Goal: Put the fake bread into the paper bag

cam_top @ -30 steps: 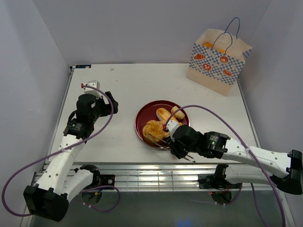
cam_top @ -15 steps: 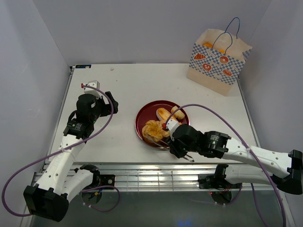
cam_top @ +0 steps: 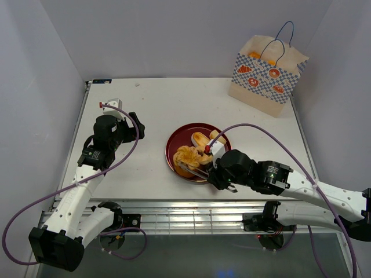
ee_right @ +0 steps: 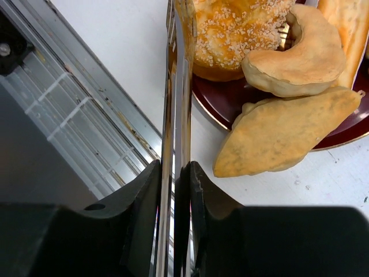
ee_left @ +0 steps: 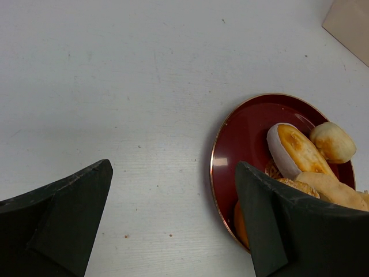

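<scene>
The fake bread (cam_top: 194, 152) is heaped on a red plate (cam_top: 171, 142). At the plate's near rim the right tool (ee_right: 175, 23) is closed almost fully, on metal tongs. Left of the plate the left tool (ee_left: 173, 166) is spread wide, empty. The paper bag (cam_top: 266, 78) is set well beyond the plate.

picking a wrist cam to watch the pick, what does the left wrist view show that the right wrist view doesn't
Only the left wrist view: the left gripper, open over bare table, and a corner of the paper bag.
Only the right wrist view: the right gripper shut on metal tongs that reach toward the dark red plate, plus the table's front rail.
Both: the plate with fake bread on it.
</scene>
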Action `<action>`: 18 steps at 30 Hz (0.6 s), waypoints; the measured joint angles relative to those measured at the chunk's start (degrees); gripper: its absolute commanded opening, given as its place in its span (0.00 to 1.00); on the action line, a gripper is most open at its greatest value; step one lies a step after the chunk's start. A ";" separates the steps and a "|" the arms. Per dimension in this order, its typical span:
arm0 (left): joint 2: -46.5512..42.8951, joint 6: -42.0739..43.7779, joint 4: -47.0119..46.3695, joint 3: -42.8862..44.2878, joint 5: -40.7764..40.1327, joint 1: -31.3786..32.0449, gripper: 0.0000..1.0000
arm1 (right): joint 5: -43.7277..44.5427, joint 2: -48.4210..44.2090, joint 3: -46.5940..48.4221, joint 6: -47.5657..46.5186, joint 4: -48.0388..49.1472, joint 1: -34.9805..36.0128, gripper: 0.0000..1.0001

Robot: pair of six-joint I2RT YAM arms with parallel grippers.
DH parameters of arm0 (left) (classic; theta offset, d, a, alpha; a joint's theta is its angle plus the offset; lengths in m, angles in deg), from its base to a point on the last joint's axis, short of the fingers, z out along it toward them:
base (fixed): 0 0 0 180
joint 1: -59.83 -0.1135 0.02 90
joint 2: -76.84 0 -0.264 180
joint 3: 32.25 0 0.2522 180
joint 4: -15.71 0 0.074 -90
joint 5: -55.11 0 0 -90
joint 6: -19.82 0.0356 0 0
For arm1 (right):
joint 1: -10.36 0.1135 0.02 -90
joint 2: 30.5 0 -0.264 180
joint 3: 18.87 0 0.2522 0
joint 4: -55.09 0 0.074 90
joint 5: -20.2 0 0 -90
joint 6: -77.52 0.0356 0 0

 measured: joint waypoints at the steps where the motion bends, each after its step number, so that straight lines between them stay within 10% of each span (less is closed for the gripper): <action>1: 0.00 0.00 0.00 0.00 0.00 0.00 0.98 | 0.13 -0.20 0.04 0.00 0.61 0.00 0.08; 18: -0.02 0.04 0.00 0.00 -0.94 0.02 0.98 | 1.42 -0.55 1.95 0.04 15.08 0.00 0.08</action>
